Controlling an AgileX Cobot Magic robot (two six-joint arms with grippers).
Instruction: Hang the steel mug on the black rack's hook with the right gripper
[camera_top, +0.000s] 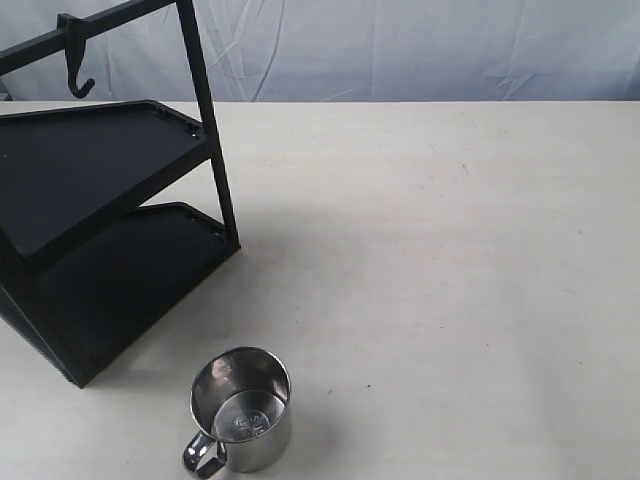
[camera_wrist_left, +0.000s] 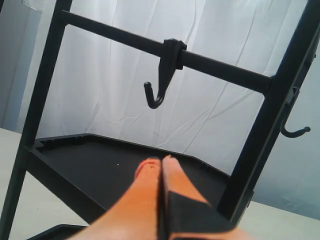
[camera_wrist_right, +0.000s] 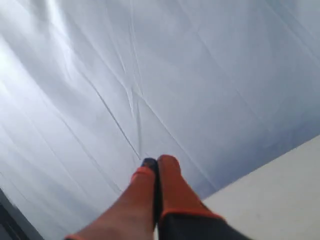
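Observation:
The steel mug stands upright near the table's front edge, its looped handle turned toward the front left. The black rack stands at the left with two tray shelves. A small J-shaped hook hangs from its top bar. The left wrist view shows the same hook on the bar, above and beyond my left gripper, which is shut and empty. My right gripper is shut with nothing in it, pointing at the white backdrop. Neither gripper appears in the exterior view.
A second hook sticks out from the rack's slanted side post. A wrinkled white cloth hangs behind the pale table. The rack's upper shelf lies just beyond the left fingertips.

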